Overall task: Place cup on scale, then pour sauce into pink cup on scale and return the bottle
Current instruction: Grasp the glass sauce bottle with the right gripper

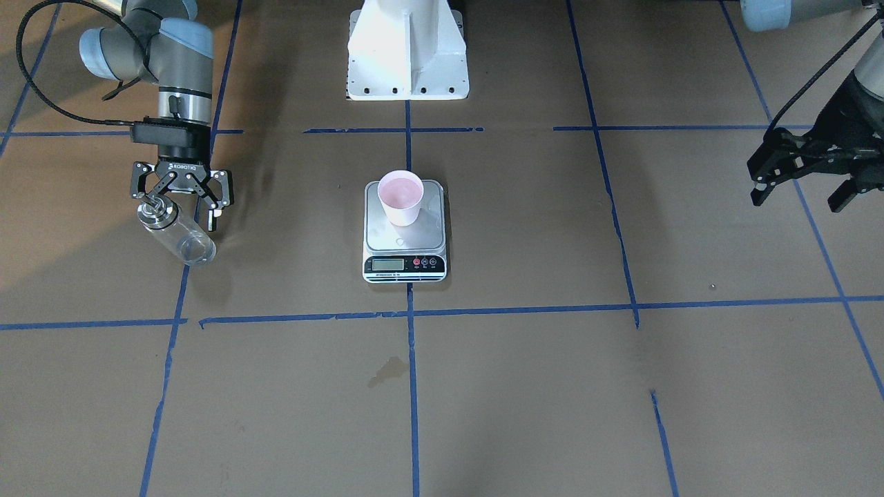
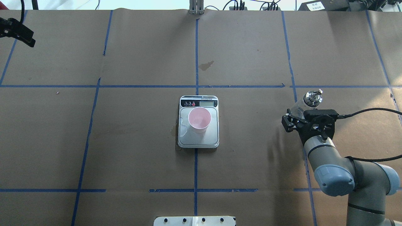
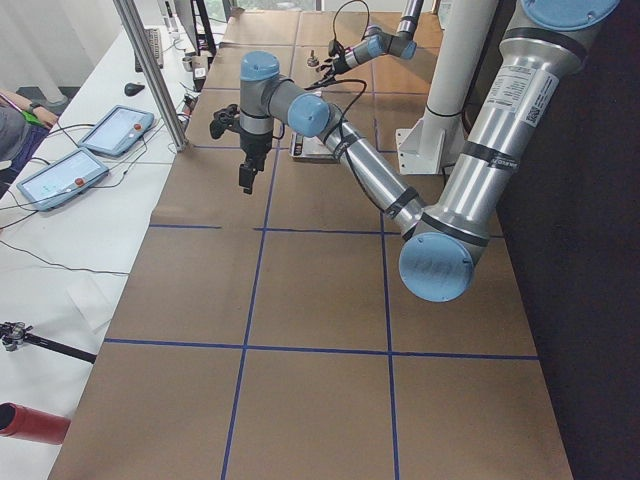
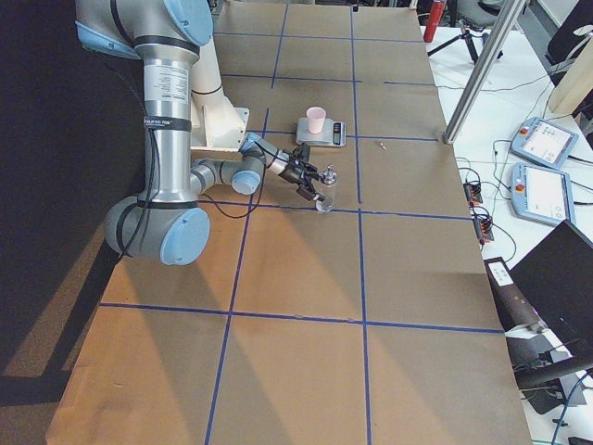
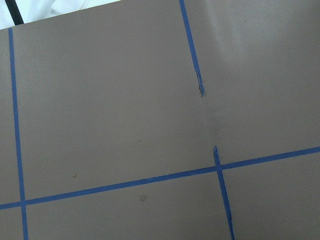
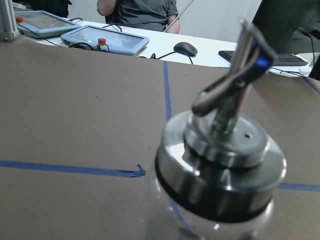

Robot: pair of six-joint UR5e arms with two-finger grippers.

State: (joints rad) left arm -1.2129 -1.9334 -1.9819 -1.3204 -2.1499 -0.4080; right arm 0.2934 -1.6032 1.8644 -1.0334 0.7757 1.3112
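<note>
A small pale pink plastic cup (image 4: pixel 316 118) stood upright on the flat silver-topped kitchen scale (image 4: pixel 334 135). Nearer, the black right gripper (image 4: pixel 314 189) was just beside a clear, silver-capped glass bottle (image 4: pixel 326 197).

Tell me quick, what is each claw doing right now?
Left gripper: open, holding nothing.
Right gripper: open, spread wide at the bottle, not clamped on it.

Pink cup (image 1: pixel 400 197) upright on scale (image 1: pixel 423 235); clear bottle (image 1: pixel 182 238) upright, well apart.
</note>
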